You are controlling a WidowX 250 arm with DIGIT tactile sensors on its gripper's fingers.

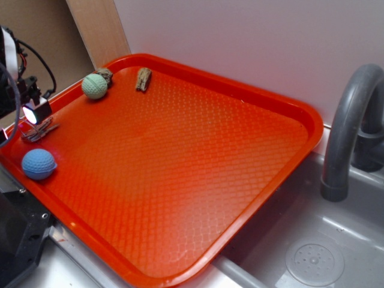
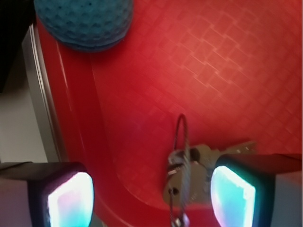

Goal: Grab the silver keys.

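Observation:
The silver keys (image 1: 41,130) lie on the red tray (image 1: 180,156) by its far left rim, a small grey bunch on a thin wire ring. In the wrist view the keys (image 2: 191,175) lie between my fingers, close to the right fingertip (image 2: 233,196); the left fingertip (image 2: 71,201) hangs over the tray's rim. My gripper (image 2: 151,198) is open, low over the keys, and holds nothing. In the exterior view the gripper (image 1: 36,114) sits just above them.
A blue golf ball (image 1: 39,164) lies just in front of the keys, also in the wrist view (image 2: 84,21). A green golf ball (image 1: 95,86) and two brown bark-like bits (image 1: 143,78) lie at the tray's back left. A grey faucet (image 1: 351,129) and sink stand at the right.

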